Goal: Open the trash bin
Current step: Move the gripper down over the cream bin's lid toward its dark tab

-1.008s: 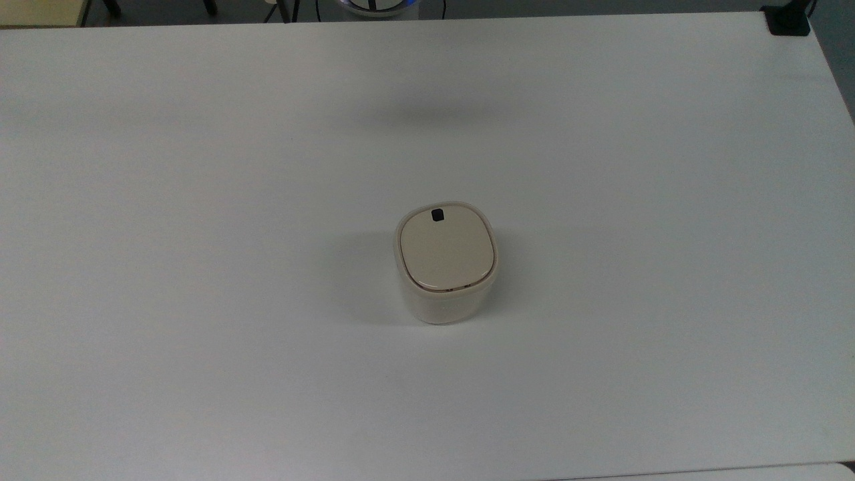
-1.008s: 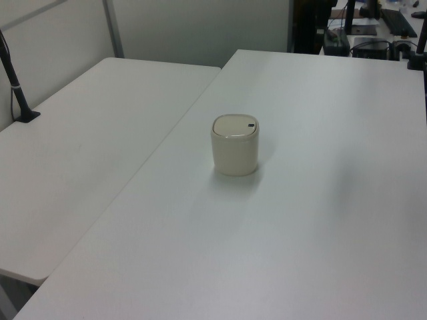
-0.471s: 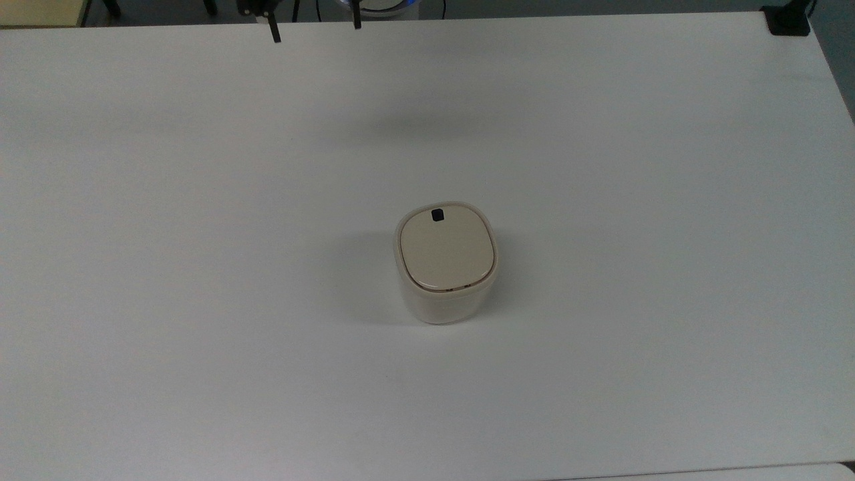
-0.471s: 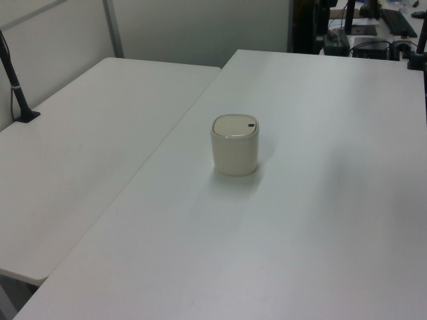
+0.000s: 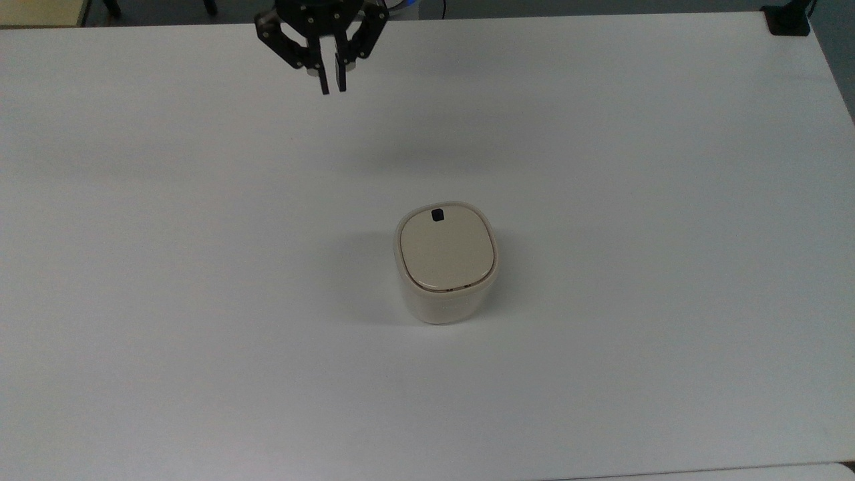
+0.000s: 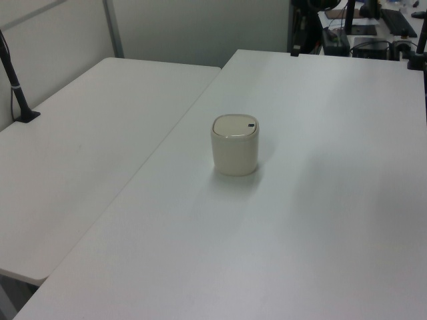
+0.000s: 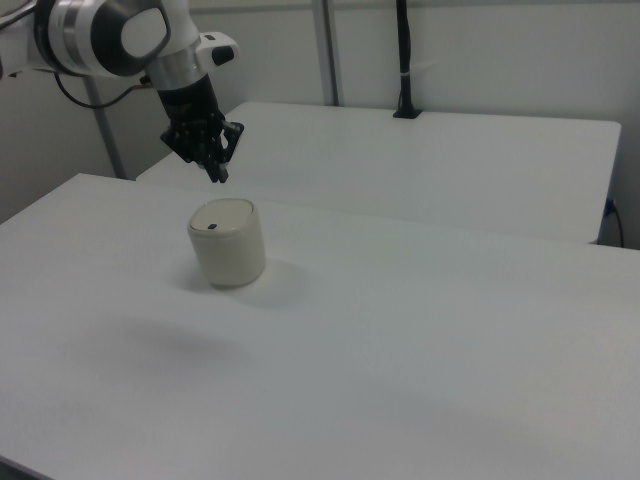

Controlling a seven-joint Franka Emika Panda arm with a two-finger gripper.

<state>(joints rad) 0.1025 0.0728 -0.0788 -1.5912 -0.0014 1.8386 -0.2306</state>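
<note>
Where the white table [image 5: 601, 167] spreads across the top view, a second white table [image 6: 87, 147] adjoins it along one long edge, seen on the left view's left and at the back of the right view. A black post [image 7: 404, 60] stands at the far edge of that second table in the right view.

The Franka arm [image 7: 110, 35] reaches in from the right view's upper left, its white and grey links ending in a black wrist. In the top view it enters from the upper edge.

The trash bin [image 5: 446, 264] stands upright near the middle of the main table, a cream-white, rounded-square tub. It is below the fingertips in the top view and a little toward the top view's right, well apart from them. In the right view it sits on the table lower than the fingertips and slightly to the right view's right.

Its beige lid [image 5: 446, 250] lies flat and closed.

The gripper [image 5: 333, 89] hangs in the air with nothing between its fingers [image 5: 325, 77], which point downward and are drawn nearly together, a thin gap left between them.

The small black button [image 5: 437, 214] sits at the lid edge nearest the fingers.
</note>
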